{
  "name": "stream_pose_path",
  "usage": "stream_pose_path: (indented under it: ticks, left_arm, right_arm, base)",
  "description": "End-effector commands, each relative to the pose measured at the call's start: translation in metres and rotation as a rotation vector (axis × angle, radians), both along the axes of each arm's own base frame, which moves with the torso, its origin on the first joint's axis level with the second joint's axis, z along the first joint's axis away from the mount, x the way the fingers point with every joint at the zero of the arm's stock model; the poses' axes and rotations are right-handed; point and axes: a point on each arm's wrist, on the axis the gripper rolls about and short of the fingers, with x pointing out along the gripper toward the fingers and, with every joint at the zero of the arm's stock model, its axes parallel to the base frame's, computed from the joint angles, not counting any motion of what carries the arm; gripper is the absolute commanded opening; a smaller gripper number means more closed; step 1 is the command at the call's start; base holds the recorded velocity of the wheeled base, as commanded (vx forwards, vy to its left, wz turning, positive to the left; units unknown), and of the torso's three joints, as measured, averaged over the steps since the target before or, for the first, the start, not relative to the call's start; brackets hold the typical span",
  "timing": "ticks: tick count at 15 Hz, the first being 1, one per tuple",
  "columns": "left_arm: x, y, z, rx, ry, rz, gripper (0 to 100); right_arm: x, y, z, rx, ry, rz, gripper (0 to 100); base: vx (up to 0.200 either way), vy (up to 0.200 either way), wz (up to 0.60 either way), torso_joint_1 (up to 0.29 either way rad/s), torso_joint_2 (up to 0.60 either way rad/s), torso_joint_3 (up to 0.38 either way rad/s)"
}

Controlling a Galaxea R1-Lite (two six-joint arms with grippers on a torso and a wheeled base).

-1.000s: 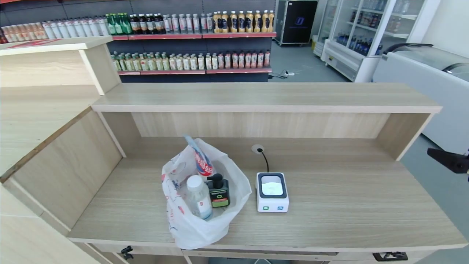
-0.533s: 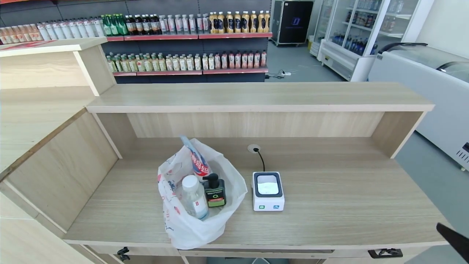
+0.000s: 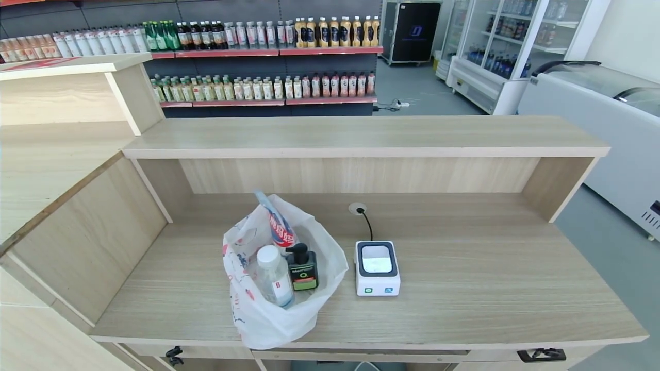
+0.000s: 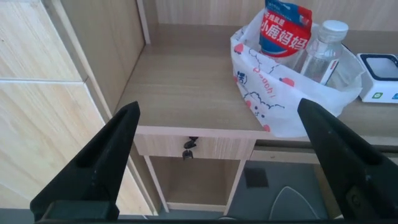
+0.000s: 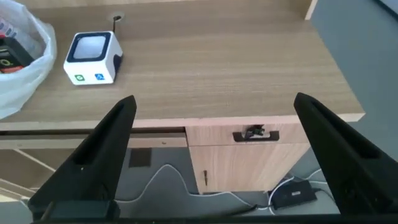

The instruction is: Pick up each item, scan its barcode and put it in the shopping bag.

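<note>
A white plastic shopping bag (image 3: 268, 314) stands on the wooden counter (image 3: 464, 288), left of the white barcode scanner (image 3: 377, 268). Inside the bag are a clear bottle with a white cap (image 3: 273, 275), a dark pump bottle (image 3: 302, 268) and a red and blue pouch (image 3: 278, 224). My left gripper (image 4: 217, 162) is open, low in front of the counter's left end, with the bag (image 4: 273, 93) beyond it. My right gripper (image 5: 217, 162) is open too, in front of the counter's front edge, with the scanner (image 5: 92, 57) ahead of it. Both hold nothing.
A raised shelf (image 3: 361, 136) runs along the back of the counter, with side panels at both ends. The scanner's cable (image 3: 367, 224) goes into a hole behind it. Drawers with key locks (image 5: 254, 132) sit under the front edge. Store shelves and fridges stand behind.
My right gripper dropped from the head view's right edge down past the lower right corner and out of the picture. The camera shifted slightly. The bag and the scanner stayed put.
</note>
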Motion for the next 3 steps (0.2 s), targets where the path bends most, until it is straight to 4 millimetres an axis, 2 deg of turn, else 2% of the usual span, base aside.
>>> stream_pose_path:
  ticks: [1, 3]
  left_arm:
    - [0.0, 0.0, 0.0001, 0.0, -0.002, 0.0, 100]
    - [0.0, 0.0, 0.0, -0.001, 0.0, 0.0, 100]
  right_arm:
    - [-0.0035, -0.0002, -0.0026, 0.006, -0.042, -0.002, 100]
    - [-0.0036, -0.0002, -0.0027, 0.008, -0.044, -0.002, 100]
  base:
    - [0.0, 0.0, 0.0, 0.0, 0.0, 0.0]
    - [0.0, 0.0, 0.0, 0.0, 0.0, 0.0]
